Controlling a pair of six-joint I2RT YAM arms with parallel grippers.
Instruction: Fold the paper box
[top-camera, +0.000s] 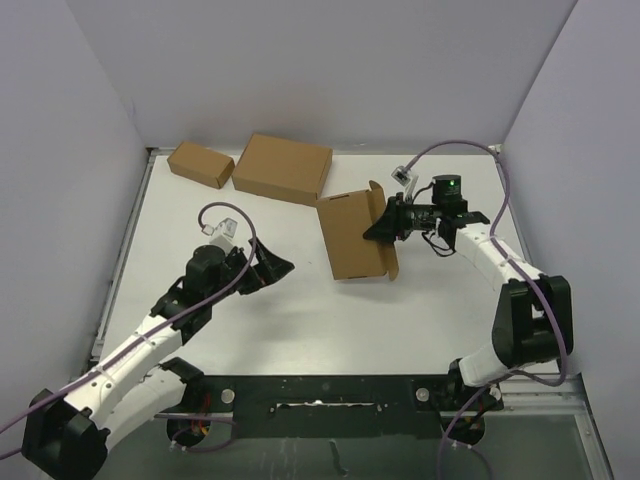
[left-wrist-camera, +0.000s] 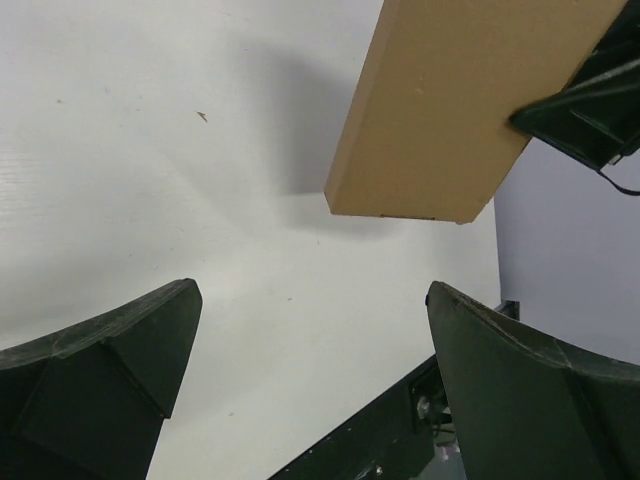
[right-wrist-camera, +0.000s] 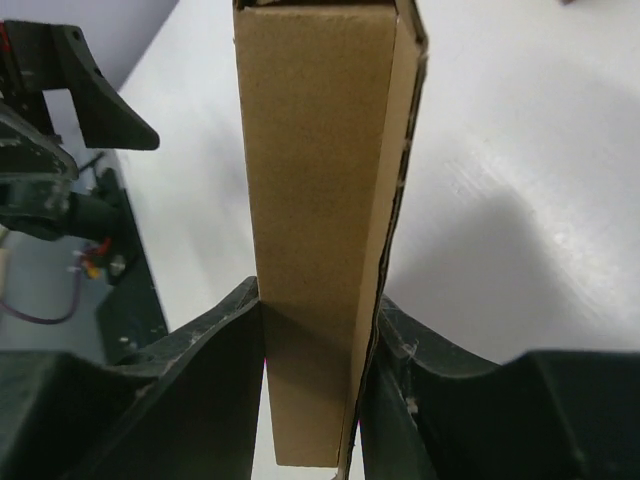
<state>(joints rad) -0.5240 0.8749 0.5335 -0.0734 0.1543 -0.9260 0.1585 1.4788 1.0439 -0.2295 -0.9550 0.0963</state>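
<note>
Two grippers, one carton: the right gripper (right-wrist-camera: 320, 297) was clamped on the paper box (top-camera: 350, 238), its fingers pressed against both broad faces at the edge nearest its own wrist. It held the box clear of the white table (top-camera: 260, 330), where a shadow lay beneath it. From that hand the box ran straight out ahead of the fingertips as a thin slab. Its longer side appeared to lie crosswise to the grip, though the wrist view showed it edge-on and could not settle the matter. A flap (top-camera: 376, 192) stood out just beside the grasp.

The left gripper (left-wrist-camera: 310, 300) hung released, fingers spread wide with nothing between them. The box sat ahead of it, beyond the fingertips and off toward the finger on the right of its wrist view, near but not touching. The box's free edge faced that open hand, so the left arm was judged the one placed to press or tuck, with the right arm serving as holder.

A larger cardboard box (top-camera: 283, 168) and a smaller cardboard box (top-camera: 200, 164) lay well beyond both hands, apart from the work.
</note>
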